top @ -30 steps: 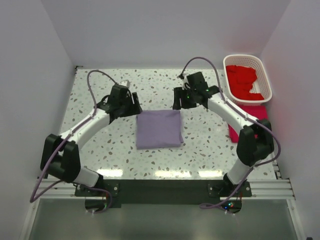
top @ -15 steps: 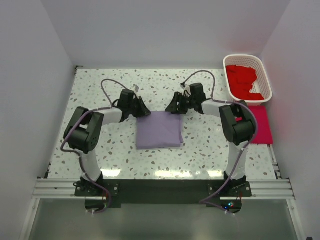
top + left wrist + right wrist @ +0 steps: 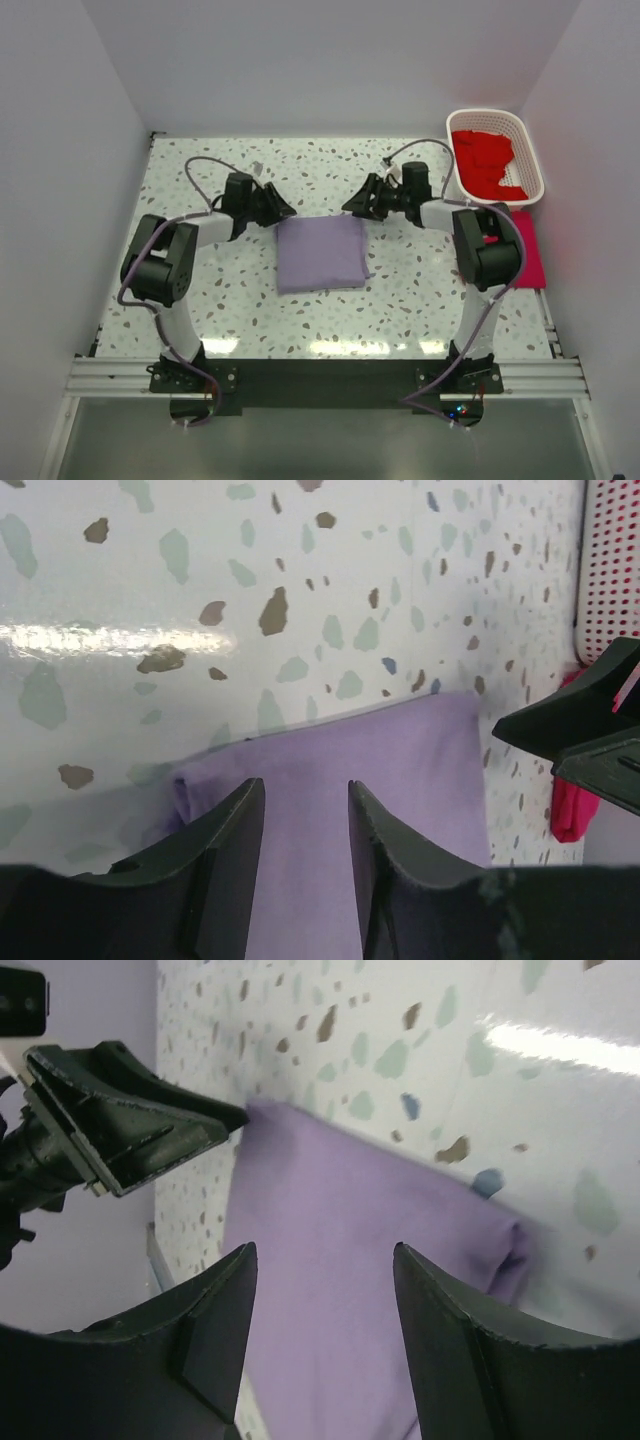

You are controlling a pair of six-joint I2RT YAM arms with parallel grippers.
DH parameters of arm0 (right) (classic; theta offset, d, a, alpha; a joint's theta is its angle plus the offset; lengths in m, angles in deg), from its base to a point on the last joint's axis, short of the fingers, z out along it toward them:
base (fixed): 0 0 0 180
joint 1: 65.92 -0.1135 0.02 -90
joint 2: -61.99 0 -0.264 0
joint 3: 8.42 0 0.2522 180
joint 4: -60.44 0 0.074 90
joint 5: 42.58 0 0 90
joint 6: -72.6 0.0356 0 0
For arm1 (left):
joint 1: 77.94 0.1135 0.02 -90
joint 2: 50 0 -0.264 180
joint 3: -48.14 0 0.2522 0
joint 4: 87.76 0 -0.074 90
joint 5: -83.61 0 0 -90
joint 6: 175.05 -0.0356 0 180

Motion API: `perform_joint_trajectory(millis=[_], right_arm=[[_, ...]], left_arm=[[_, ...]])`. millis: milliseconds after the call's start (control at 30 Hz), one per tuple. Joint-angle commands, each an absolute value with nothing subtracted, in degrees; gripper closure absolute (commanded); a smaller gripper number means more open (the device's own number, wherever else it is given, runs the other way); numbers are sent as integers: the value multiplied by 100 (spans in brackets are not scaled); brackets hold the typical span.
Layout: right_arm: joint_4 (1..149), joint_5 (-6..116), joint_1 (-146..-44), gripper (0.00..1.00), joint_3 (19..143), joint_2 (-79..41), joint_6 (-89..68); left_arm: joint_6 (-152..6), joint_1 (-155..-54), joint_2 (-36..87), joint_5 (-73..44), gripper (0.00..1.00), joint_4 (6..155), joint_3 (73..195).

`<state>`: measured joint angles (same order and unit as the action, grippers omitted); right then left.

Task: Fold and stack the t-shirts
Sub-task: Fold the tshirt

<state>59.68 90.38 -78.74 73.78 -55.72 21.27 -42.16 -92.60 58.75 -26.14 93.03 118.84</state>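
Top external: left jaws and right jaws, parted, empty, by lavender t-shirt; red t-shirts in basket.

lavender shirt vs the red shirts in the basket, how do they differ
The lavender shirt is folded into a flat, neat square; the red shirts are a crumpled heap. The lavender shirt lies on the table; the red shirts sit inside the white basket at the far right. The lavender shirt is pale, the red shirts bright. Both are plain fabric.

White basket on a spotty table
The basket sits in the far right corner. The table is pale and shiny.
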Motion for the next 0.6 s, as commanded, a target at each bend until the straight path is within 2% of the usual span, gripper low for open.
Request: perform_joint_trajectory(millis=[0,100,233,400,567], right_arm=[[5759,9338,-7902,39,6952,-4393,2301],[5469,9689,-8068,38,6372,-3831,2609],[5074,10112,-8402,38,5572,-3338,2953],[4679,10043,-8702,39,4580,-3363,2812],[4119,9937,-8483,42,3964,-4416,2487]], left_arm=[[-4225,-9349,4907,-2784,55,9107,11841],[-4348,-9647,4046,-2635,51,8782,11474],[-4261,-10148,2984,-2555,52,8586,10656],[-4076,-10519,2585,-2898,60,8972,9347],[-3699,-10510,2804,-2933,73,9683,8319]])
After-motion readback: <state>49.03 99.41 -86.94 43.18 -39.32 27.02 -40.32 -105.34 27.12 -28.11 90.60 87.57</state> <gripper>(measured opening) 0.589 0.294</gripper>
